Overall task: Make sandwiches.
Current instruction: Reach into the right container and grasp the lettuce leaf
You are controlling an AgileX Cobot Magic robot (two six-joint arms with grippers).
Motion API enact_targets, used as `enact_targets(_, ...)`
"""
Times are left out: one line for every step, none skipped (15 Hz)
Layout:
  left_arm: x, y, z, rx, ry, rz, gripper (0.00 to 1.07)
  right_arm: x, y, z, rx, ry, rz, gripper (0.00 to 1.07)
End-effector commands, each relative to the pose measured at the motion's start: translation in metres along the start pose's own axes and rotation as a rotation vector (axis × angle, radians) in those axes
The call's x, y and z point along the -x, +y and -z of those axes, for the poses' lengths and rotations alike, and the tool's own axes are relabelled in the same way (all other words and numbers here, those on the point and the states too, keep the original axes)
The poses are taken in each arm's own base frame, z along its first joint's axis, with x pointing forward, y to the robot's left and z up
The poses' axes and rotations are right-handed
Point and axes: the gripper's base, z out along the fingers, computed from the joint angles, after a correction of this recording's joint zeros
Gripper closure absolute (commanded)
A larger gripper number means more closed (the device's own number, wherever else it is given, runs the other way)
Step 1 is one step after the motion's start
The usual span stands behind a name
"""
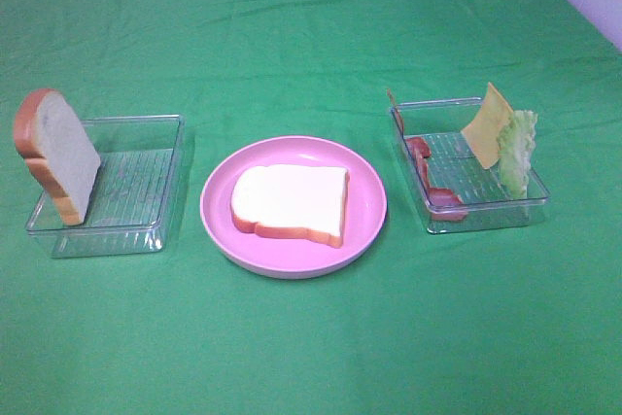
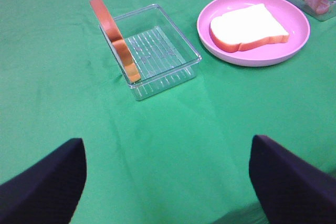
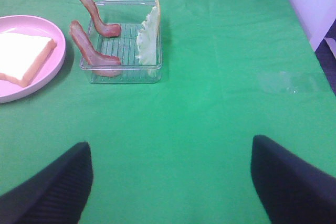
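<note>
Sandwiches (image 1: pixel 290 203) barely begun, we reckon: left gripper (image 2: pixel 167 142) and right gripper (image 3: pixel 170 145) hang jaws spread, holding nothing, over the green cloth (image 1: pixel 311 357); one bread slice (image 2: pixel 247 27) lies flat on the pink plate (image 1: pixel 369 230), nothing on it; beyond, second slice (image 1: pixel 56 155) leans in the left tray (image 1: pixel 136 230), bacon (image 1: pixel 435 196), cheese (image 1: pixel 486 128), lettuce (image 1: pixel 517 151) stand in the right tray (image 1: pixel 486 214), all left for us to stack

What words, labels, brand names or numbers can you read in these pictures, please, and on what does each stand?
None: no view shows any readable text. The bread slice on the pink plate, the standing bread slice, the left tray, the right tray, the cheese, lettuce, bacon and green cloth show no print.
</note>
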Motion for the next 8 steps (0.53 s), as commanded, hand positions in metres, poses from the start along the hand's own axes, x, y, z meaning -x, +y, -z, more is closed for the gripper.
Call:
enact_targets(-0.001, 0.0, 0.003, 0.004, -0.044, -0.008, 0.26, 0.0, 0.0, 0.0, -0.008, -0.014, 0.008, 0.29)
enact_targets(-0.002, 0.0, 0.001, 0.003, -0.048, -0.004, 0.26, 0.0, 0.0, -0.001, -0.008, -0.008, 0.007, 0.29)
enact_targets(-0.002, 0.0, 0.001, 0.003, -0.049, -0.004, 0.26, 0.002, -0.001, -0.002, -0.009, 0.006, 0.007, 0.3)
enact_targets(-0.002, 0.0, 0.0, 0.004, -0.054, -0.003, 0.26, 0.004, -0.001, -0.004, -0.008, 0.017, 0.006, 0.3)
enact_targets(-0.002, 0.0, -0.001, 0.004, -0.054, 0.007, 0.26, 0.01, -0.002, -0.007, -0.003, 0.036, -0.001, 0.32)
enact_targets(-0.002, 0.0, -0.001, 0.004, -0.053, 0.015, 0.26, 0.017, -0.003, -0.012, -0.002, 0.062, -0.008, 0.33)
enact_targets(-0.002, 0.001, -0.001, 0.006, -0.053, 0.014, 0.26, 0.026, -0.004, -0.018, -0.001, 0.078, -0.018, 0.34)
enact_targets(-0.002, 0.001, -0.001, 0.006, -0.053, 0.014, 0.26, 0.031, -0.005, -0.024, -0.001, 0.083, -0.027, 0.34)
